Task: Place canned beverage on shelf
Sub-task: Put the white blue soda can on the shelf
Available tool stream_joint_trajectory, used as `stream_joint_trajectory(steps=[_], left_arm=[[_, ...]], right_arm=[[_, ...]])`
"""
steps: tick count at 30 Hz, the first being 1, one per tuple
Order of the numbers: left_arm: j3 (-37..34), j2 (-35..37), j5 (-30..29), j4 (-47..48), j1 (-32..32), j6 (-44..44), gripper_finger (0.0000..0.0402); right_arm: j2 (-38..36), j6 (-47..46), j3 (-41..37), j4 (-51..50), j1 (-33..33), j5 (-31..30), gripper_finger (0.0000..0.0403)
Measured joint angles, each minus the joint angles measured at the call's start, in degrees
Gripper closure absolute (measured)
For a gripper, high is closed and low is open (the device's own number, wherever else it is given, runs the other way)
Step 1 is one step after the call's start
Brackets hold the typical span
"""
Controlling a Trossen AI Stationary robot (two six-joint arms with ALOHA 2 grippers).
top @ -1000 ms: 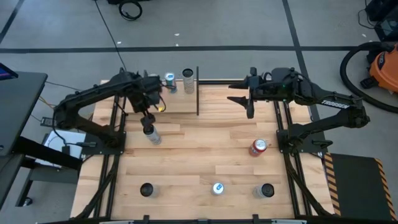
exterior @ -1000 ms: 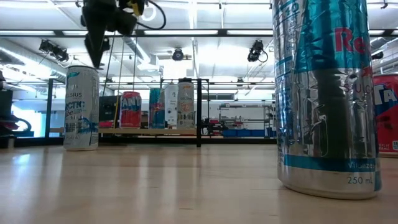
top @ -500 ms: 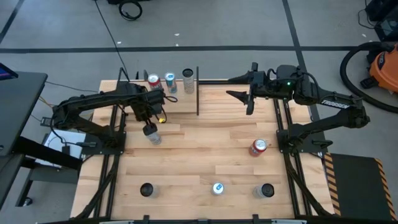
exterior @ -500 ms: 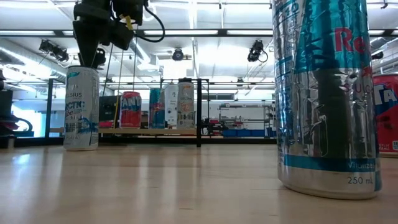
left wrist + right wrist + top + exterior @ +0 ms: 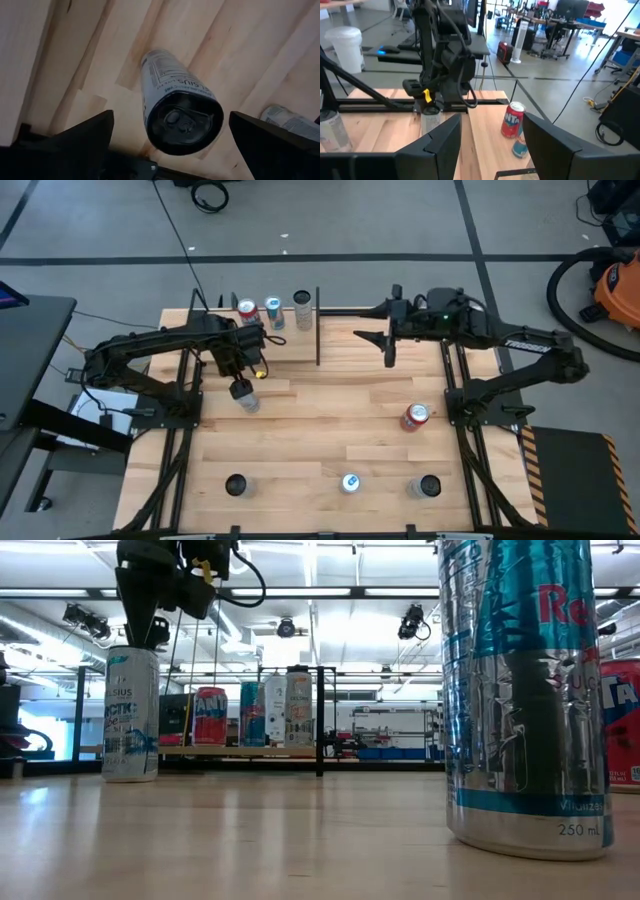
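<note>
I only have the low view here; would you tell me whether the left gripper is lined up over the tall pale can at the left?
Observer: Yes. The left wrist view shows the can's dark top centred between the left gripper's open fingers, not touching them.
Operator: Thank you. Where is the right gripper?
Observer: The right gripper hangs over the table's far right part, open and holding nothing.
Operator: Is there room on the shelf?
Observer: From above, its cans stand along the far edge of the shelf; the near strip is bare wood.
</note>
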State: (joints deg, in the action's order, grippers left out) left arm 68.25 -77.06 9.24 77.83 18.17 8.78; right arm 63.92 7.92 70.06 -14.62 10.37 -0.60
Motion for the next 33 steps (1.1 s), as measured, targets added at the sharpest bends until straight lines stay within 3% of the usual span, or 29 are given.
stream_joint_trajectory(steps=[15,24,33], left_arm=[[-0.39,-0.20,0.98,-2.64,-0.07,1.31,0.0004],[-6.76,-0.22,1.15,-2.81,-0.04,2.67,0.0004],[-7.82,-0.22,1.02,-6.65,-0.02,2.11,0.0004]], right_arm=[[2.78,1.31,0.00,2.10,0.00,0.02,0.0186],[2.78,1.31,0.00,3.57,0.00,0.04,0.0186],[2.78,1.29,0.00,5.99,0.00,0.04,0.0186]])
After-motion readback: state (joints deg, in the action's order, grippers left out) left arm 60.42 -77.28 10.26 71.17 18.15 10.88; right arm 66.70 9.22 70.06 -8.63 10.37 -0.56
